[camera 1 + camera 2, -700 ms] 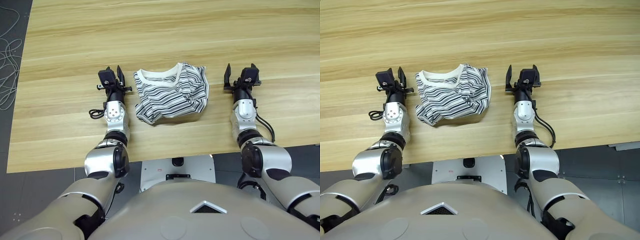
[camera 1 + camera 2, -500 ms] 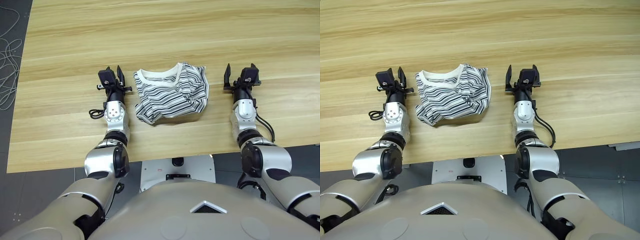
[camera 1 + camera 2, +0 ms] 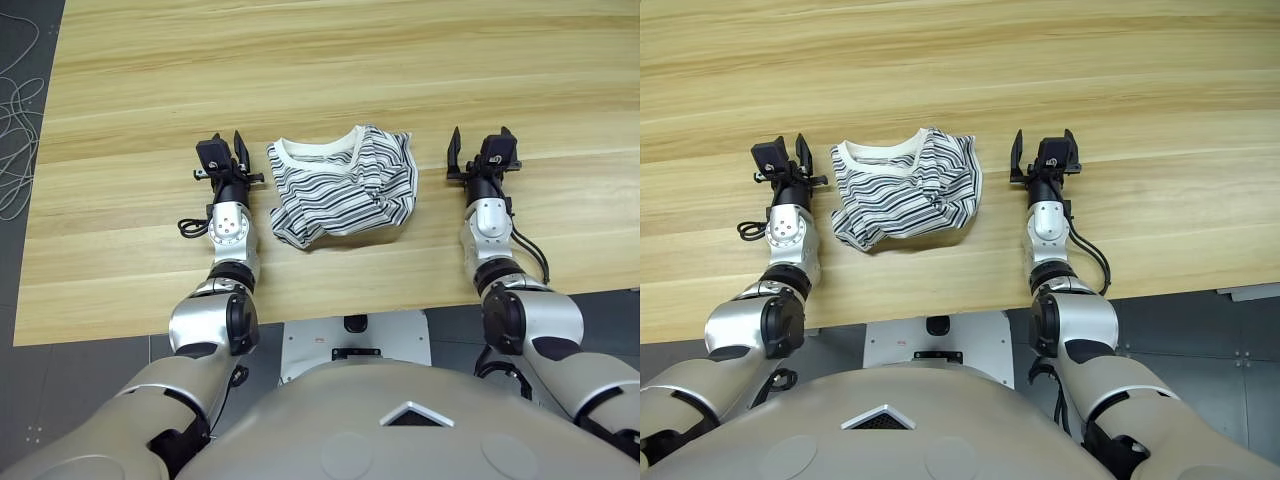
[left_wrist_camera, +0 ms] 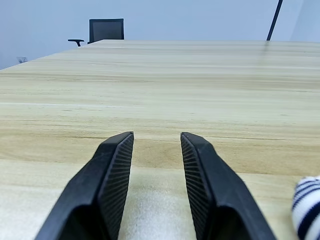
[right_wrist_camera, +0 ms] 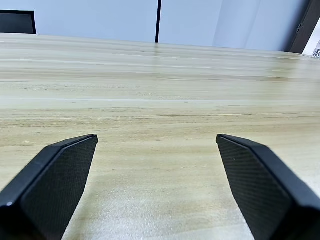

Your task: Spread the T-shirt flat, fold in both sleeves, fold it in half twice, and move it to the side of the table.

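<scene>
- The table (image 3: 330, 285) is of light wood, and its near edge runs a little before the T-shirt, on the robot's side.
- The T-shirt (image 3: 343, 190) — white with dark stripes — lies on the table in a crumpled heap, not spread. Its collar is turned to the far side.
- The left gripper (image 3: 226, 142) is low at the table just beside the T-shirt, on its left, and does not touch it. Its fingers (image 4: 117, 170) stand apart with a narrow gap and nothing is between them.
- The right gripper (image 3: 480, 135) is on the right of the T-shirt, a little more apart from it. Its fingers (image 5: 55, 175) are spread wide and hold nothing.
- Some cables (image 3: 15, 120) lie on the dark floor, well apart from the T-shirt on the left.
- Beyond the T-shirt the wood boards go on to the far edge — there a dark chair (image 4: 106, 30) stands.
</scene>
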Robot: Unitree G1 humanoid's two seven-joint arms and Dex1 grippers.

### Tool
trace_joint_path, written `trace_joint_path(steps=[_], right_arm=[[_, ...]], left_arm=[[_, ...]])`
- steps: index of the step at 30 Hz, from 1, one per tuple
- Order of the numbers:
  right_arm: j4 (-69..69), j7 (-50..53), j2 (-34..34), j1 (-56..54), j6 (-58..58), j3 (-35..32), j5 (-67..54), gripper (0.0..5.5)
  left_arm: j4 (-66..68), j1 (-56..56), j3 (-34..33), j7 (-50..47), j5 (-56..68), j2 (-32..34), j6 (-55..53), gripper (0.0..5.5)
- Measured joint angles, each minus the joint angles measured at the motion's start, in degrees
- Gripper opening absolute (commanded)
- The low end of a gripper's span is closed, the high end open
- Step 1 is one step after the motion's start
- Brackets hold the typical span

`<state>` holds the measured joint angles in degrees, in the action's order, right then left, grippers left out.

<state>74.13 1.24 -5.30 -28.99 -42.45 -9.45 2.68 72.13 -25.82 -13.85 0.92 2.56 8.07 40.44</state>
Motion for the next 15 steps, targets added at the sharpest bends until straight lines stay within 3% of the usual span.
trace_joint_path(steps=[15], right_arm=[[0.0,0.0,0.0,0.0,0.0,0.01,0.03,4.39]], left_arm=[[-0.05,0.02,0.01,0.0,0.01,-0.01,0.03,1.76]])
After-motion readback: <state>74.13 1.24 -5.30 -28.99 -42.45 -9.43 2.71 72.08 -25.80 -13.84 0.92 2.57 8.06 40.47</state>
